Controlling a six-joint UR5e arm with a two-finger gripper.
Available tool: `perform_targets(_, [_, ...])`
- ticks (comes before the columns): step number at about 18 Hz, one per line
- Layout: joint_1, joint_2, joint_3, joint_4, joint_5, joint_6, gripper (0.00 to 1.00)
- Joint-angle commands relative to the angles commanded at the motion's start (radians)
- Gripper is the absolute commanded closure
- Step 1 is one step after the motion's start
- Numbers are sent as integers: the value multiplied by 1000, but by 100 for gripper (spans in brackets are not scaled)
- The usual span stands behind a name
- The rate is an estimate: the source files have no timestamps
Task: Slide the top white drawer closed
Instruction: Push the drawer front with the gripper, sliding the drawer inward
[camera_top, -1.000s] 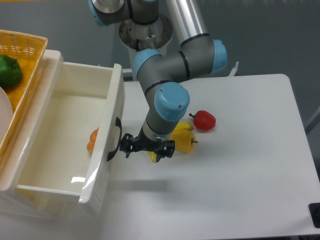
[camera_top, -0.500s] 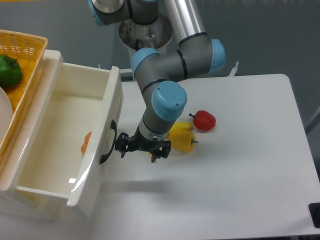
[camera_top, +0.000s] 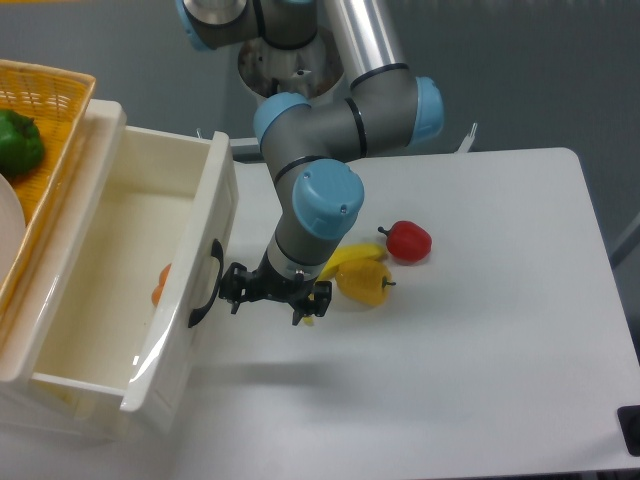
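Note:
The top white drawer (camera_top: 186, 335) stands partly open at the left, its glossy front tilted toward the camera, with a black arched handle (camera_top: 204, 288). An orange object (camera_top: 160, 285) lies inside it against the front wall. My gripper (camera_top: 272, 296) hangs low over the table just right of the drawer front. Its fingers look spread, and the finger nearer the drawer is at or touching the handle. It holds nothing. The lower drawer is hidden beneath the top one.
A yellow pepper (camera_top: 364, 284) and a red pepper (camera_top: 407, 240) lie on the white table (camera_top: 480, 340) right of the gripper. A woven yellow basket (camera_top: 55, 110) holding a green pepper (camera_top: 18, 140) sits on the cabinet top at the far left.
The drawer front has slid left, into the cabinet, over the last second. My gripper has followed it left, staying against the handle. The orange object moved left with the drawer.

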Motion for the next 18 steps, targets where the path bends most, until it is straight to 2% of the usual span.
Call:
perform_targets(8, [-23, 2, 0, 0, -6, 2, 0])
perform_targets(18, [-87, 3, 0, 2, -5, 2, 0])
